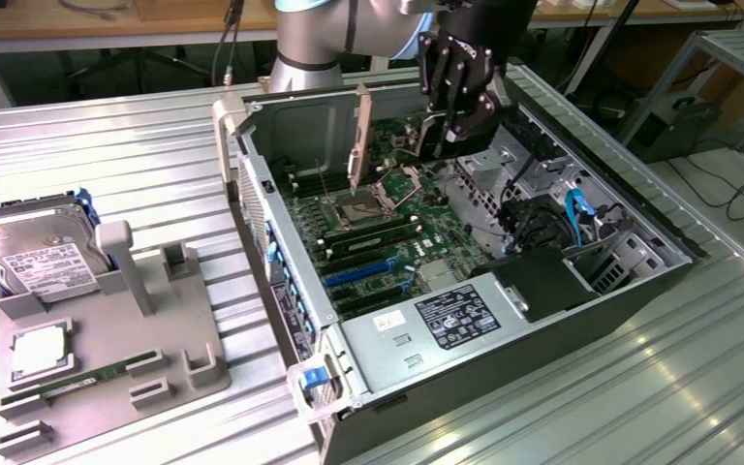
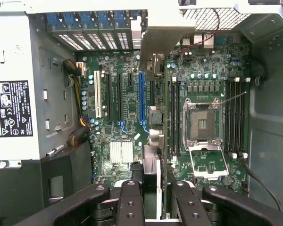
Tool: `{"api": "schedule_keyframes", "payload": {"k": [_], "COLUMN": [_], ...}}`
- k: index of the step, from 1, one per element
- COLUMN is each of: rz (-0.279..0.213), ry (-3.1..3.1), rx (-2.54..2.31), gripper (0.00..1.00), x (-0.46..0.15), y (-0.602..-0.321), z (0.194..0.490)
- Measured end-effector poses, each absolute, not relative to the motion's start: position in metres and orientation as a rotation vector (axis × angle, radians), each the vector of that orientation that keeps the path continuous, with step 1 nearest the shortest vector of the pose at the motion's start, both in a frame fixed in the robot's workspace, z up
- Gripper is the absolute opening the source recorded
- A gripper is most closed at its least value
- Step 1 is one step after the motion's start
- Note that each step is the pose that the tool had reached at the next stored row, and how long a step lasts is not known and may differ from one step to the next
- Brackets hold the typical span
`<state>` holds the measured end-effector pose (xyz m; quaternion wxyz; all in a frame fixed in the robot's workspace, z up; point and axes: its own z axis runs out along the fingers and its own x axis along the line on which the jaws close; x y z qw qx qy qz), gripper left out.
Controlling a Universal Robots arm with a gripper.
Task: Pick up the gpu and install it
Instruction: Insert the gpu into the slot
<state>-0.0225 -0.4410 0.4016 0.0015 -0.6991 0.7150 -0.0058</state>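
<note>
The gripper (image 1: pixel 440 136) hangs over the open computer case (image 1: pixel 631 291), near the case's far end in the exterior view. Its two black fingers (image 2: pixel 132 202) are clamped on the gpu (image 1: pixel 360 136). The gpu stands on its edge, upright, held above the motherboard (image 1: pixel 386 242). Its long pale metal bracket (image 1: pixel 363 131) points up and down on the exterior view's left of the gripper. In the wrist view the gpu (image 2: pixel 153 70) shows as a thin strip running away from the fingers, seen edge on. It lies just beside the long blue slot (image 2: pixel 142 101), between that slot and the black memory slots (image 2: pixel 174 117). I cannot tell if it touches the board.

The empty processor socket (image 2: pixel 202 123) sits open with its metal frame lifted. The power supply (image 1: pixel 456 315) with its black label is at the near end of the case.

The case lies on a ribbed metal bench (image 1: pixel 101 165). On the exterior view's left, a grey holder tray (image 1: pixel 191 349) stands on the bench. A hard drive (image 1: pixel 36 254) leans in it, with a square chip (image 1: pixel 39 351) and a green memory stick (image 1: pixel 81 380) nearby.
</note>
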Motion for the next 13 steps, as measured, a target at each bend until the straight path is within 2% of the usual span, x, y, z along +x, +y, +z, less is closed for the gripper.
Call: {"api": "schedule_keyframes", "payload": {"k": [13], "rz": [-0.018], "ry": [2.244], "rx": [-2.194], "gripper": [0.28], "x": [-0.0227], "y": [-0.441], "z": [0.3966]}}
